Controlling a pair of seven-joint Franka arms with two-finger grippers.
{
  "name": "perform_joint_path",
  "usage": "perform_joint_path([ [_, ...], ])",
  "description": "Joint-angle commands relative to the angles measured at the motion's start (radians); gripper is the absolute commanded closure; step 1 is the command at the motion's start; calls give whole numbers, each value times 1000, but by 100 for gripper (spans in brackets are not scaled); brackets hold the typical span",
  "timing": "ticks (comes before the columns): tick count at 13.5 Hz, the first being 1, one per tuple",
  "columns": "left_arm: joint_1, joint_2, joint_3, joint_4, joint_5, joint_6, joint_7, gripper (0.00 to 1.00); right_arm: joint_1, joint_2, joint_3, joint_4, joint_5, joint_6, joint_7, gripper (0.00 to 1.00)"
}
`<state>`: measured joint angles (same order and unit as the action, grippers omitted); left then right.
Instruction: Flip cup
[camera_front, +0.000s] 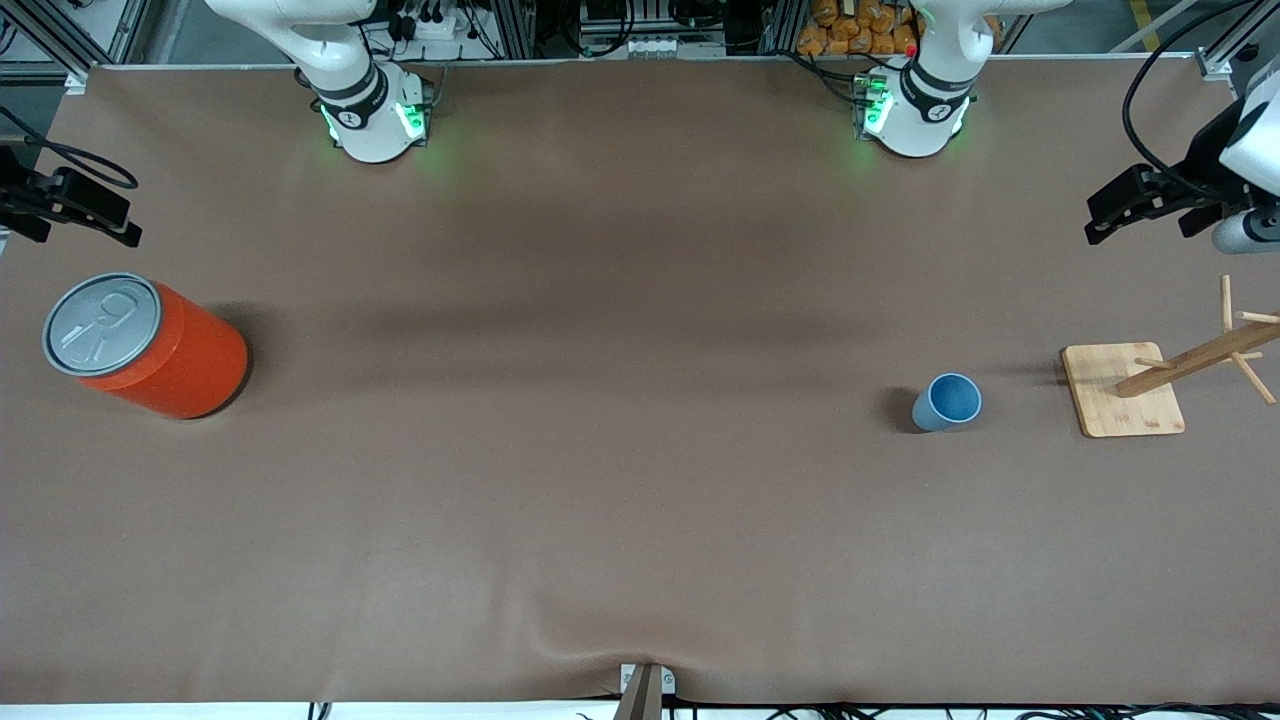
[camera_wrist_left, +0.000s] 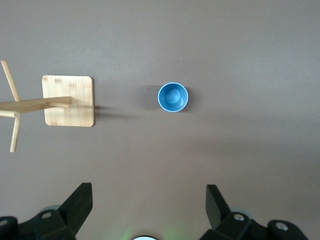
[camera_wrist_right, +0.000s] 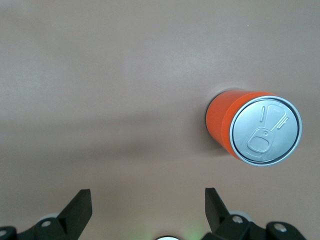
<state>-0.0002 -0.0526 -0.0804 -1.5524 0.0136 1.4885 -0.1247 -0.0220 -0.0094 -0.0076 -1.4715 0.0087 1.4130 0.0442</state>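
The light-blue cup stands upright on the brown table, rim up, toward the left arm's end. In the left wrist view the cup shows its open mouth and inner bottom. My left gripper hangs high over the table's edge at the left arm's end, apart from the cup. In its own view the left gripper is open and empty. My right gripper hangs over the table's other end, over the spot beside the orange can. In its own view the right gripper is open and empty.
A wooden peg rack on a square bamboo base stands beside the cup, closer to the left arm's end; it also shows in the left wrist view. A large orange can with a grey pull-tab lid stands at the right arm's end, seen too in the right wrist view.
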Motion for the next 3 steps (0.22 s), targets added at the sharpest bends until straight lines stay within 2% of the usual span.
perform_joint_path([
  [1,-9,-9,28,15,-3,-19,92,0,8,-7,-5,2,5,1,17,0],
  [3,-9,-13,36,15,2,-19,96,0,8,-7,-3,2,5,-2,5,0],
])
